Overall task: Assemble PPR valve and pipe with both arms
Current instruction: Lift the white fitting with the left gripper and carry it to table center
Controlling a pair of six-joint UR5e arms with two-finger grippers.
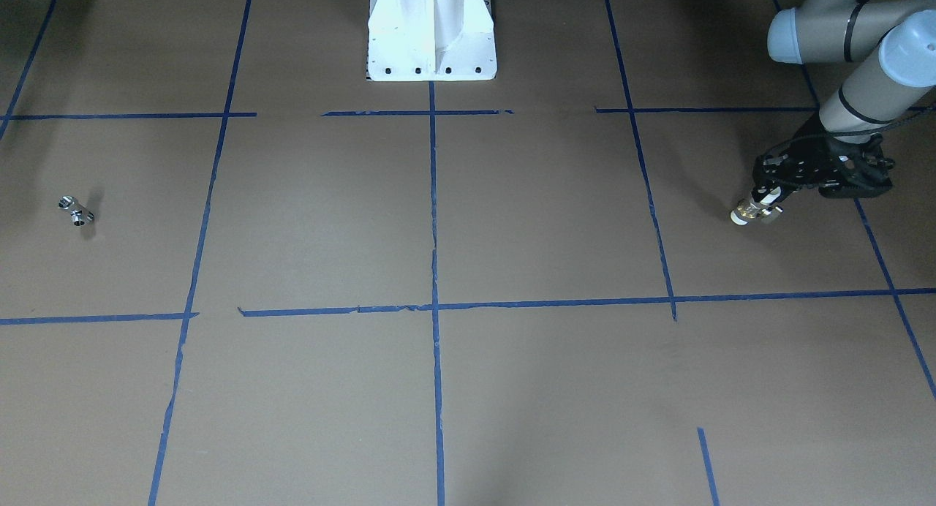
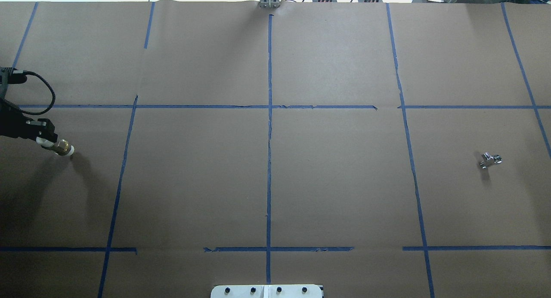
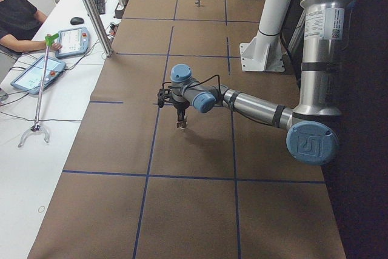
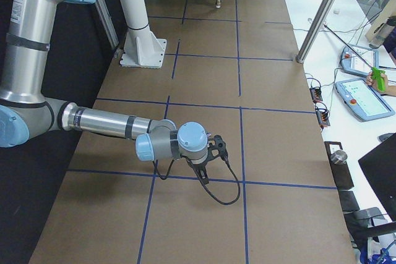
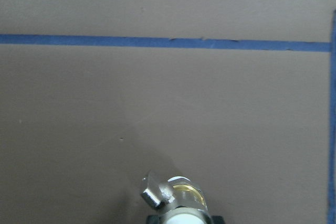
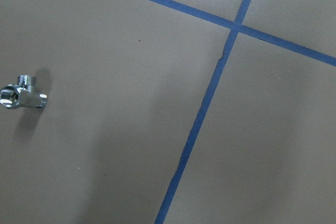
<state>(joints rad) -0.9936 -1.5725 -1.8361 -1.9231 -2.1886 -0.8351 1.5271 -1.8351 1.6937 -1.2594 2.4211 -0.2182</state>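
At the table's [image 1: 512,221] left end, the left gripper [image 1: 764,199] clamps the PPR valve [image 1: 753,212] by one end, a hold that may twist during mating; the pipe [image 1: 77,211] lies far off, and the right gripper's opening cannot be told.

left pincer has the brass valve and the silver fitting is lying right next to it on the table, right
Not quite. The left pincer does hold the brass valve, but the silver fitting is not next to it. It lies alone on the table, far over on the robot's right side, as the overhead view shows.
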